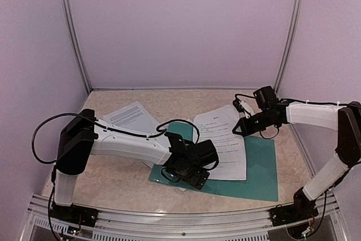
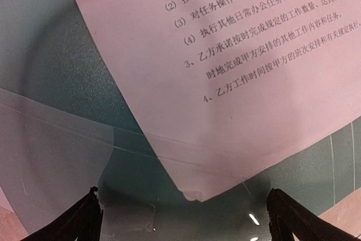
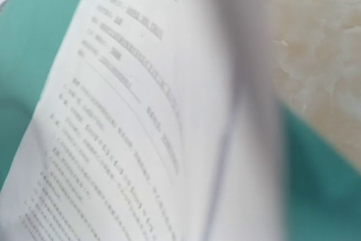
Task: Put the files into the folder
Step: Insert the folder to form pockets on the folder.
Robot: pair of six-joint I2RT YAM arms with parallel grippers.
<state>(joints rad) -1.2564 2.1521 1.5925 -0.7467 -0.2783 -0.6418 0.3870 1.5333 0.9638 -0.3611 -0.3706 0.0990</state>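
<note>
Two black fingertips of the left gripper stood wide apart and held nothing. They hovered low over the green folder. Between them, slightly farther off, lay the near corner of a printed sheet, flat on the folder. A clear plastic film covered the folder surface to the left of that corner.

Seen from above, the folder lay open and flat on the marbled table, near and right of centre. The printed sheet rested on its middle, with its far end curling upward. The right gripper reached in from the right with its fingers together at the sheet's far right edge. It appeared to pinch the paper there, though the right wrist view was too blurred to be sure. A second sheet lay on the table at far left, beside the folder and partly under the left arm.
</note>
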